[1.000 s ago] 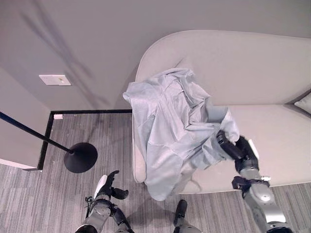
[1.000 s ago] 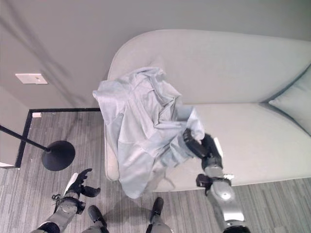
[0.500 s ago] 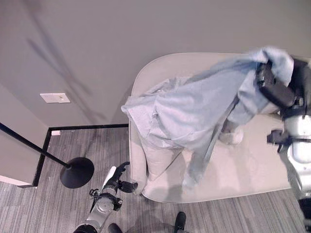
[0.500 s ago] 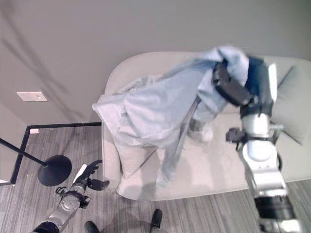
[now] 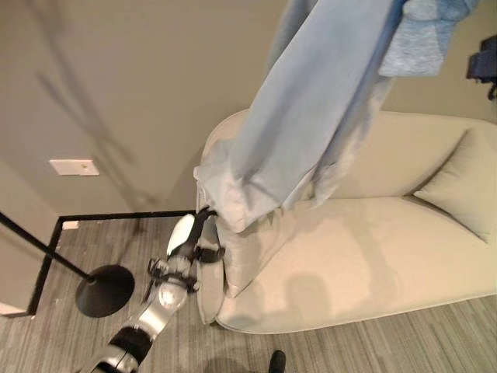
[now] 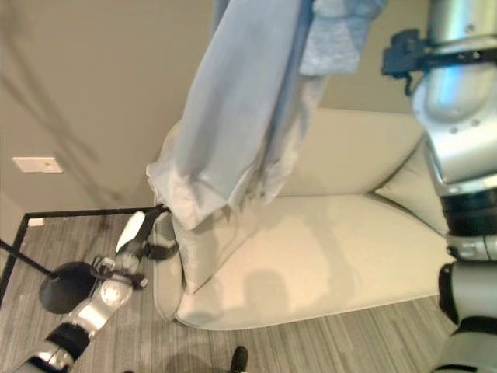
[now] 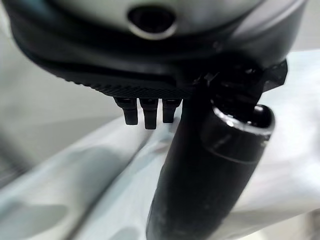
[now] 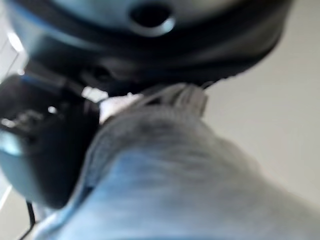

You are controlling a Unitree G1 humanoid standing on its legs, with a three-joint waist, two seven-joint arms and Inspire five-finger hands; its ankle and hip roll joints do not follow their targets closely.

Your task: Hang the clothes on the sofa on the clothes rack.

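Overhead, pale blue garment [image 5: 326, 116] stretched long, seemingly clutched in right hand [image 8: 45, 145]; left hand [image 5: 194, 241] loosely spread beside its hem

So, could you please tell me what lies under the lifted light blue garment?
Under the hanging garment are the sofa's backrest, left armrest and seat cushion with a throw pillow at its left end. Its lower hem drapes over the armrest, where the left hand reaches. The cloth covers part of the backrest and wall.
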